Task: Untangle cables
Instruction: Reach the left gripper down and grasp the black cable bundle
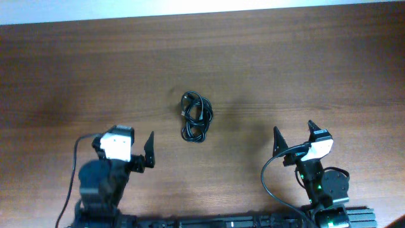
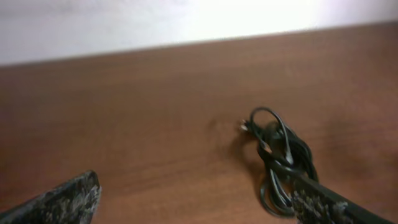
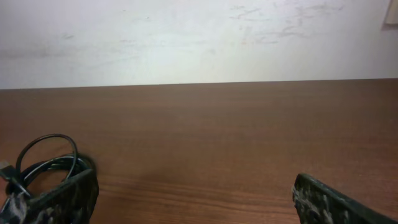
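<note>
Overhead view first: left hand (image 1: pixel 123 138) at the near left of the desk (image 1: pixel 285 63), spread wide, gripping nothing, one dark finger (image 1: pixel 150 151) angled toward the middle. Right hand (image 1: pixel 293 130) at the near right, likewise spread wide and empty, both dark prongs pointing away from the base. Between the two hands and a little farther out, the cables (image 1: pixel 196 117): thin glossy black cords gathered in one small bundle of overlapping loops, flat on the bare brown wood, touched by neither hand, somewhat nearer the left hand than the right. From the left wrist, same left hand (image 2: pixel 196 183) seen from behind, mottled fingers far apart at the bottom corners, open wood between them. Just past the right-side finger, the cables (image 2: pixel 280 158), slightly blurred, the lower end of the bundle overlapped by that fingertip in the picture, though apart from it in the overhead view. At the bundle's upper left, a small plug end (image 2: pixel 244 126) with a pale tip; above it one narrow loop arching upward. Any marking on the plug too small and blurred to read. From the right wrist, right hand (image 3: pixel 193 180) also wide apart with bare desk in the gap. Low at the far left, the cables (image 3: pixel 43 165), partly hidden behind the left-side finger, one round loop standing clear above it. Beyond the far desk edge, a pale wall (image 3: pixel 199 37) with faint scuffs.
</note>
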### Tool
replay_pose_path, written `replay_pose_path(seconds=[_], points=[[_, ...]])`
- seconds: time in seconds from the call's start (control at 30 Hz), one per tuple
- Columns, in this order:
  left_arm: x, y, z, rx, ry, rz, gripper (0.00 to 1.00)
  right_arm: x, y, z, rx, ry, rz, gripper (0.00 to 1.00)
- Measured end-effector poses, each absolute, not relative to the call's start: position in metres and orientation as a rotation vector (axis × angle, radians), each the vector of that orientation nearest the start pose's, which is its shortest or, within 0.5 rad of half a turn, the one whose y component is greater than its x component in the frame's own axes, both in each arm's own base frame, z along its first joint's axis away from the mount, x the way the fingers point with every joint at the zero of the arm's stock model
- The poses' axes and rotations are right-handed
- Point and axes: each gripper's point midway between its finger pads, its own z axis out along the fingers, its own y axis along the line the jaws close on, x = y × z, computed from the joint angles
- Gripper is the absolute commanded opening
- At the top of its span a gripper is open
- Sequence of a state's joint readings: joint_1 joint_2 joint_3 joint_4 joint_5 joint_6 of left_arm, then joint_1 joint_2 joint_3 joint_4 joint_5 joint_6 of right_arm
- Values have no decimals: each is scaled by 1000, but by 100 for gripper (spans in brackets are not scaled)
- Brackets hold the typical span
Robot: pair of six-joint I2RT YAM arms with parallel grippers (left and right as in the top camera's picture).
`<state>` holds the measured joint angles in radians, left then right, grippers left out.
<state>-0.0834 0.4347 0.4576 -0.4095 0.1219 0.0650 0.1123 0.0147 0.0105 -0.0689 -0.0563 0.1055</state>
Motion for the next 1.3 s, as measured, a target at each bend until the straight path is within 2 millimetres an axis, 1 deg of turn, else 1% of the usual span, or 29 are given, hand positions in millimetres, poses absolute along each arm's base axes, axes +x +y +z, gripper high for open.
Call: replay_pose_path(seconds=[0.03,0.27,0.4,0.53,0.63,0.77,0.9,1.0,1.2,1.3], points=[[251,-43,197,231,1967,-141,99,244,37,158,-48,1648,212,98],[271,-53,180,266,2278,-212,99,244,36,158,-46,1648,209,98],[282,-61,184,289,2388,-267,99,244,36,158,-46,1648,208,98],[300,-80,193,379,2428,-364,99,244,36,158,-46,1648,208,98],[310,-97,191,445,2472,-426,99,244,36,158,-45,1648,209,98],[316,-120,181,528,2555,-482,99,244,36,158,-46,1648,209,98],[327,-139,172,592,2617,-504,99,244,36,158,-45,1648,209,98],[333,-147,162,612,2647,-511,99,244,36,158,-45,1648,209,98],[340,-155,132,634,2711,-511,99,244,36,158,-45,1648,209,98],[345,-156,128,633,2711,-512,99,244,36,158,-45,1648,209,98]])
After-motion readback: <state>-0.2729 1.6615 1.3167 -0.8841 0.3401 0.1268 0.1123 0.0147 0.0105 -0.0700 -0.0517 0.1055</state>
